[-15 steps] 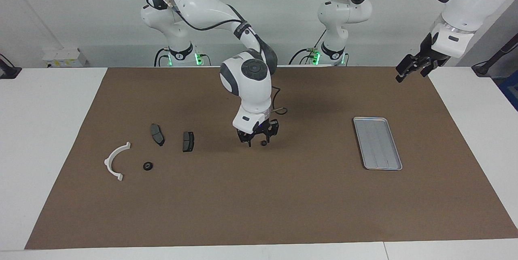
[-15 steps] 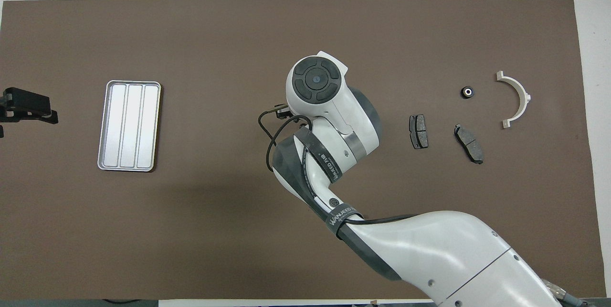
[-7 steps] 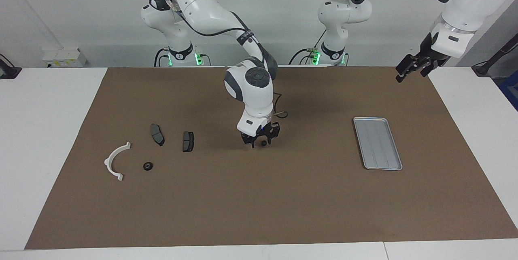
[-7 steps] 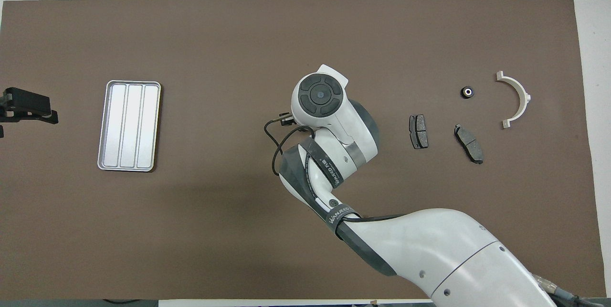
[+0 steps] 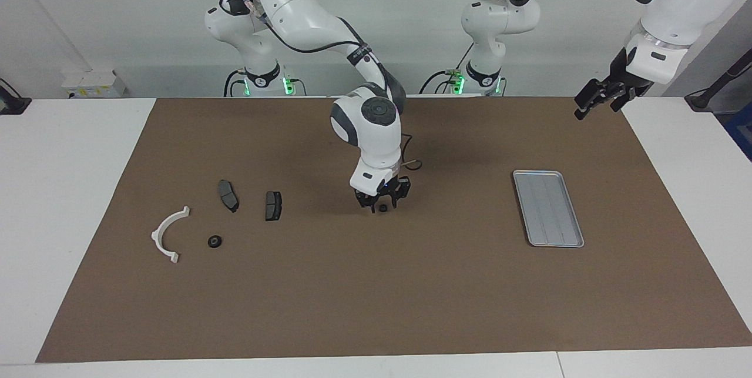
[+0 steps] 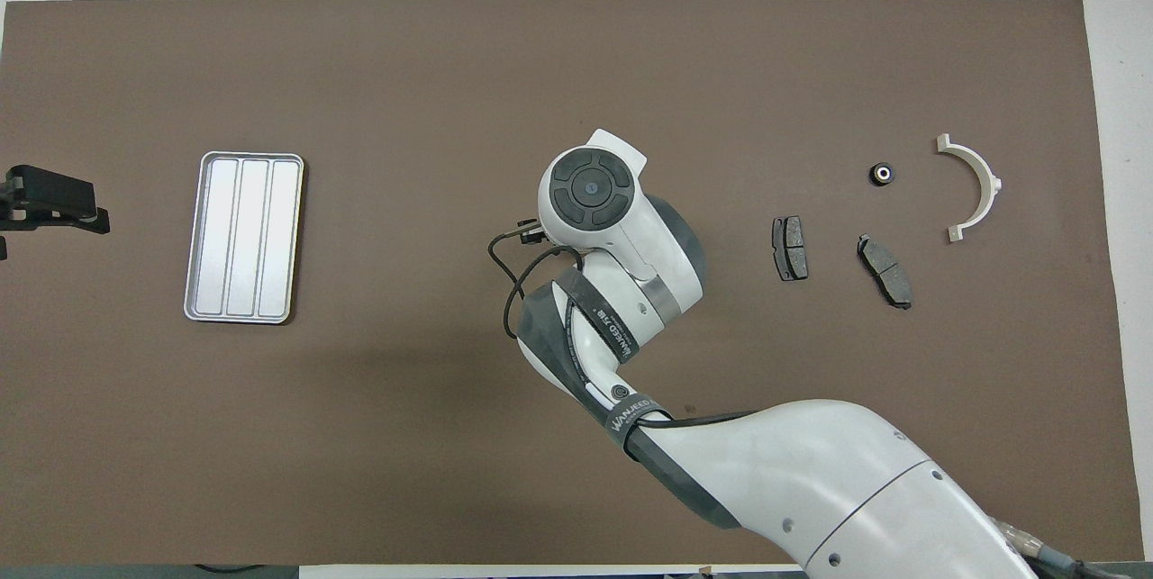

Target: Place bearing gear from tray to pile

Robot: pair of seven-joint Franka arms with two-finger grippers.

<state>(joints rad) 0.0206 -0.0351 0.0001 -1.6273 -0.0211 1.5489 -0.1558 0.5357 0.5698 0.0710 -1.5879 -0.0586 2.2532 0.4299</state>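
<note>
2 arms: the right gripper (image 5: 382, 204) points down mid-mat, fingers spread around a gear (image 5: 382, 208) on the mat; the left gripper (image 5: 599, 97) waits raised by the tray (image 5: 548, 207) — its fingers are wide open. Pile — 2 pads (image 5: 228, 194), 1 bracket (image 5: 168, 234), 1 more gear (image 5: 214, 241).
</note>
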